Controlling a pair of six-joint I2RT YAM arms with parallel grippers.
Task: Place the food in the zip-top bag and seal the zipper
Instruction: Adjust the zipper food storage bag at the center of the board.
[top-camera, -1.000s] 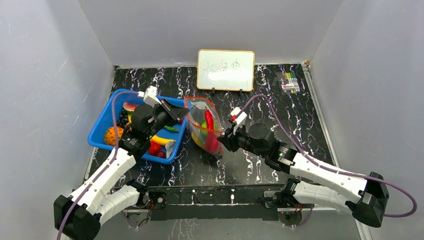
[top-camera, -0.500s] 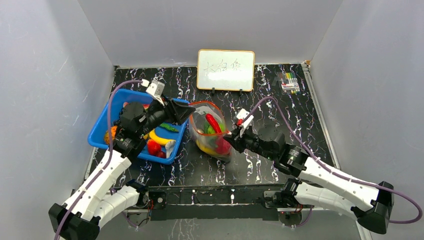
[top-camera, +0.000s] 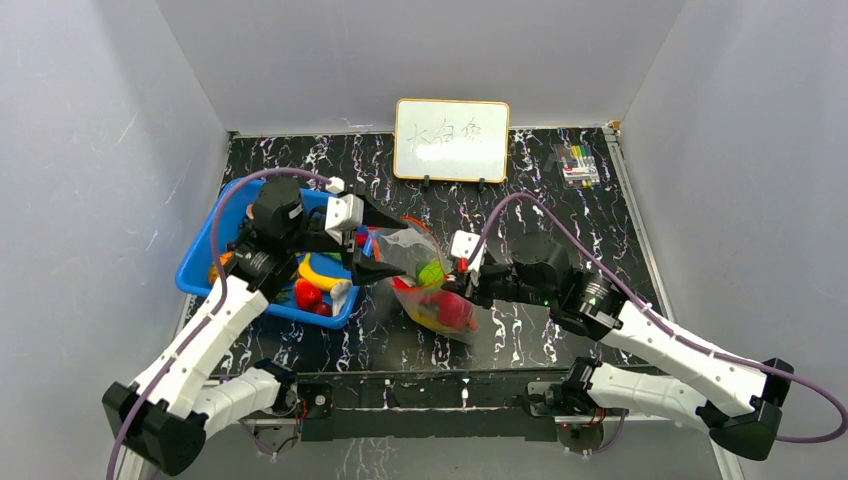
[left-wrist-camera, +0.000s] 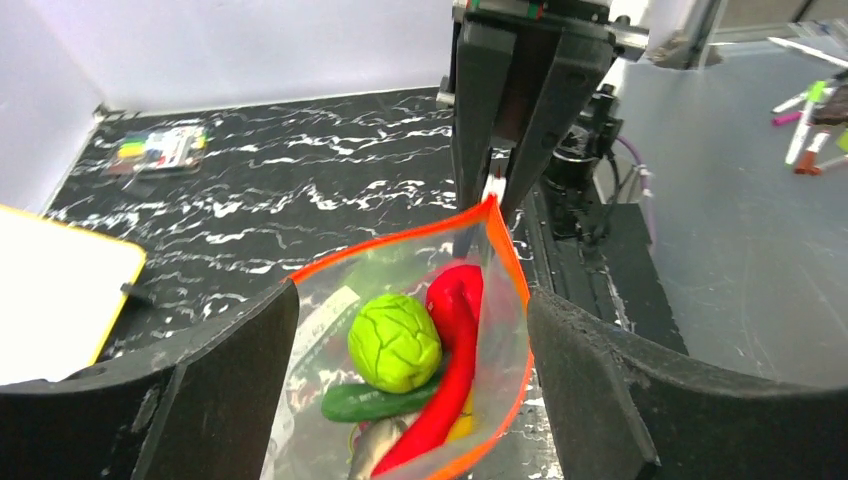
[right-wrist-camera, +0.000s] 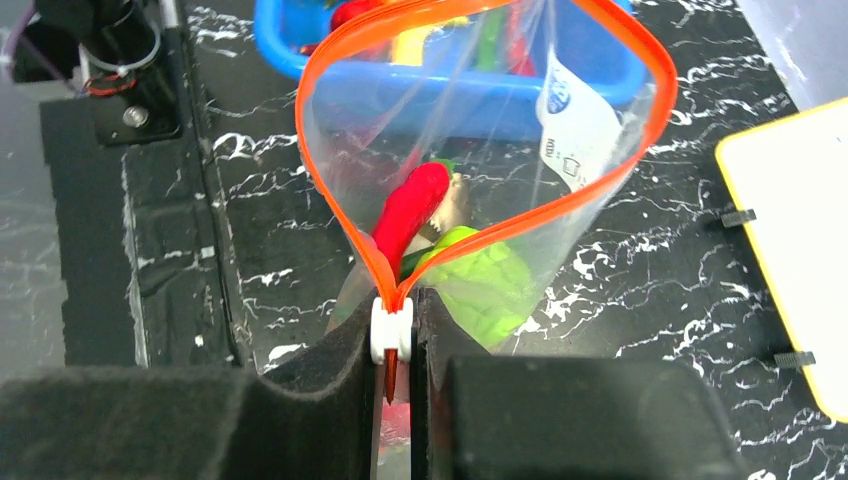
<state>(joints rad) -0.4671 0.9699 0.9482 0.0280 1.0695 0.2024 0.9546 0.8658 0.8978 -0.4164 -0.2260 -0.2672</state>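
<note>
The zip-top bag (top-camera: 425, 285) hangs from my right gripper over mid-table with its mouth gaping. Inside it are a green round cabbage (left-wrist-camera: 393, 342), a red chilli (left-wrist-camera: 455, 340) and a dark green vegetable (left-wrist-camera: 372, 402). My left gripper (top-camera: 385, 243) is open, and its fingers (left-wrist-camera: 590, 390) straddle the bag's mouth without touching it. My right gripper (right-wrist-camera: 395, 345) is shut on the end of the orange zipper (right-wrist-camera: 330, 200), right at its white slider (right-wrist-camera: 391, 330). More food, a yellow banana (top-camera: 318, 273) and red berries (top-camera: 308, 295), lies in the blue basket (top-camera: 205, 250).
A whiteboard (top-camera: 451, 138) stands at the back, with a pack of markers (top-camera: 578, 165) at the back right. The blue basket sits close to the bag's left side. Grey walls enclose the black marbled table (top-camera: 560, 230).
My left gripper has opened and swung right from the basket's edge to straddle the bag's mouth. The right gripper has tightened on the zipper end and drawn the bag a little nearer.
</note>
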